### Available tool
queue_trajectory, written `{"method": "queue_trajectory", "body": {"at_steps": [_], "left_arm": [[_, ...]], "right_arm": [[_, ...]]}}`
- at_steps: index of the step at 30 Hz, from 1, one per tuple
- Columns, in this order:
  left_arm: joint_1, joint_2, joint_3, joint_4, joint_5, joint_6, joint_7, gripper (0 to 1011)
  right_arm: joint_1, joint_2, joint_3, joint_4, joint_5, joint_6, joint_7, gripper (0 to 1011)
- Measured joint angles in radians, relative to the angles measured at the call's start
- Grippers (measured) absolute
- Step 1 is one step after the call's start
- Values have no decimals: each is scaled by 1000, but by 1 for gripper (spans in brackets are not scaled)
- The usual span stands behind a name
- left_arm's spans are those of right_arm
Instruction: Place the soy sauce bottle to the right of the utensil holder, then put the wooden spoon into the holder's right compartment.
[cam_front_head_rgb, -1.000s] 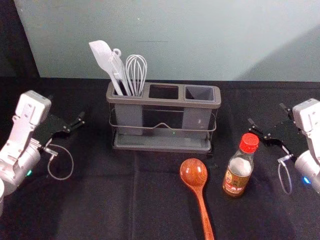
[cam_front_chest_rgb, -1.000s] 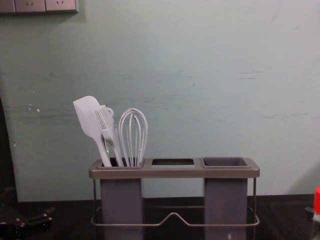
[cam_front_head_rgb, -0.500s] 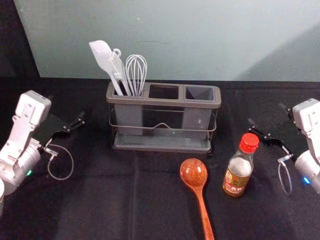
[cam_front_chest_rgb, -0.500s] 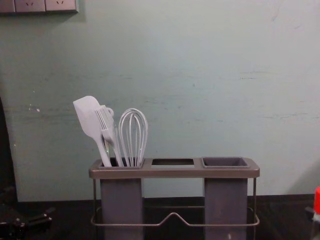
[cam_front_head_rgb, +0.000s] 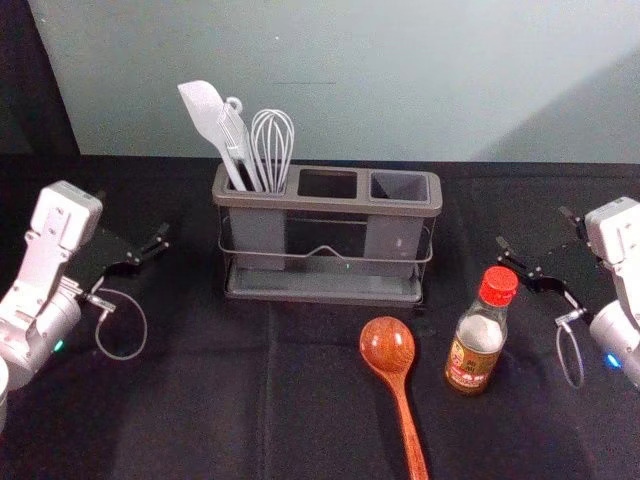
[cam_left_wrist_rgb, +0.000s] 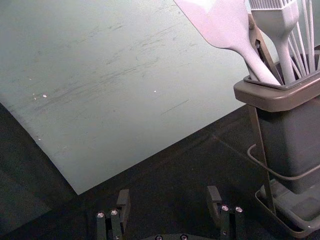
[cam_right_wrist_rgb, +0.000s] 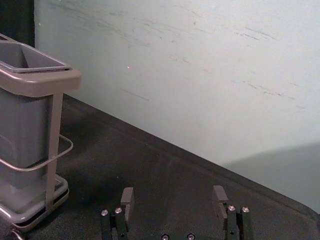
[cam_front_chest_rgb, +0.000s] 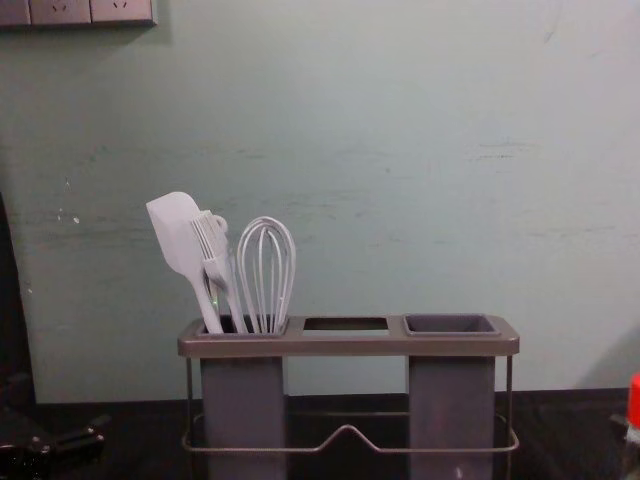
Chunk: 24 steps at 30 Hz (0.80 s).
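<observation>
In the head view the soy sauce bottle (cam_front_head_rgb: 476, 345) stands upright, red-capped, in front and to the right of the grey utensil holder (cam_front_head_rgb: 325, 282). The wooden spoon (cam_front_head_rgb: 388, 346) lies bowl-away on the cloth, left of the bottle. The holder's right compartment (cam_front_head_rgb: 400, 186) holds nothing. My right gripper (cam_front_head_rgb: 535, 228) is behind and right of the bottle, apart from it; the right wrist view has this gripper (cam_right_wrist_rgb: 174, 200) open and empty. My left gripper (cam_front_head_rgb: 135, 240) stands left of the holder; in the left wrist view this gripper (cam_left_wrist_rgb: 168, 200) is open and empty too.
A white spatula (cam_front_head_rgb: 205, 108), a brush and a whisk (cam_front_head_rgb: 272, 140) stand in the holder's left compartment and rise above its rim. A wall (cam_front_head_rgb: 360, 80) runs behind the black cloth-covered table (cam_front_head_rgb: 210, 400).
</observation>
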Motion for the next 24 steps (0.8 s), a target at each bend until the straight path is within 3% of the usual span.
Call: {"method": "queue_trajectory", "body": {"at_steps": [17, 24], "left_arm": [[0, 0, 0, 0, 0, 0, 0, 1005], [0, 0, 0, 0, 0, 0, 0, 1005]], "right_arm": [[-4, -1, 2, -4, -18, 2, 2, 1003], [-52, 23, 29, -71, -17, 13, 22, 1003]]}}
